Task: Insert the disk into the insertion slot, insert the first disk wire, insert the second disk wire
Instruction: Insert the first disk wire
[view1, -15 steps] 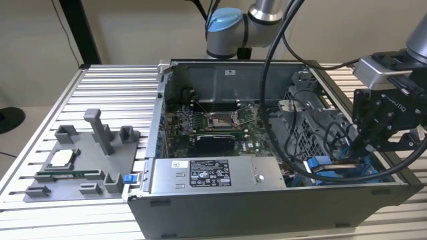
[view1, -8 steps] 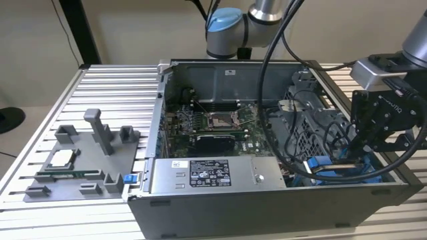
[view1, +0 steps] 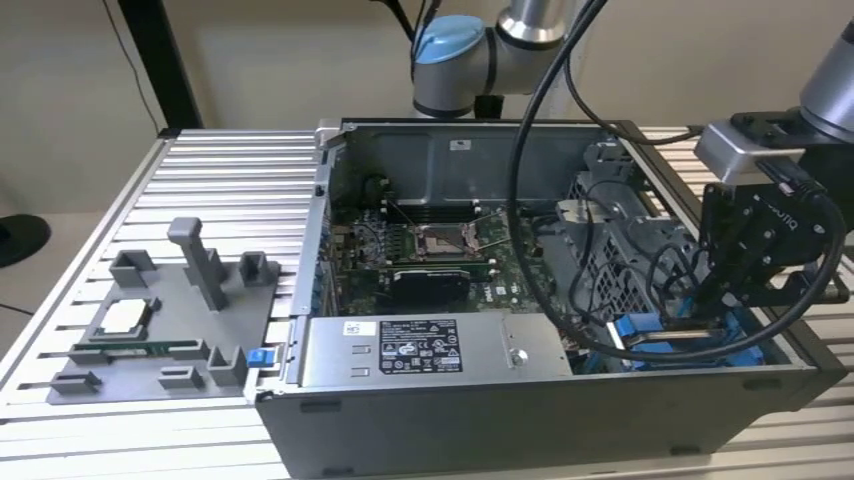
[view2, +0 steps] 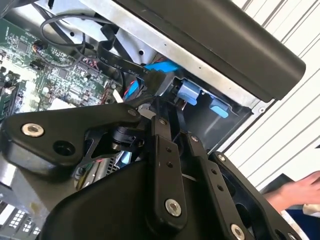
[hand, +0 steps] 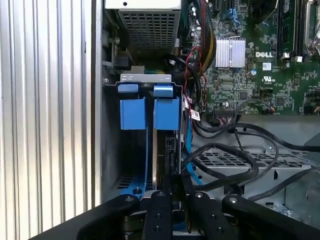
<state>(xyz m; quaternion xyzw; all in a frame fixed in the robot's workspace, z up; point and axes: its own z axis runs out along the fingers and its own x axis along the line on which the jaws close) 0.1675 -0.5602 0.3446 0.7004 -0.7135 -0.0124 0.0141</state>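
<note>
The disk sits edge-on in the insertion slot (hand: 145, 78) of the grey drive cage, its blue carrier (hand: 166, 114) showing at the mouth. In the exterior view the carrier (view1: 654, 335) lies at the case's front right corner. My gripper (view1: 707, 305) hangs straight above it, reaching down into the cage. In both wrist views the fingers stand close together on a dark flat wire connector, gripper (hand: 174, 192) right over the disk's edge. A black connector (view2: 160, 81) with a blue wire lies just beyond the gripper (view2: 172, 117). Loose black cables (hand: 235, 150) loop beside the cage.
The silver power-supply box (view1: 400, 350) lies along the case front, the motherboard (view1: 427, 260) behind it. A grey fixture tray (view1: 160, 320) with upright posts stands on the slatted table (view1: 227, 170) at the exterior view's left. A person's hand (view2: 300, 190) shows beyond the case.
</note>
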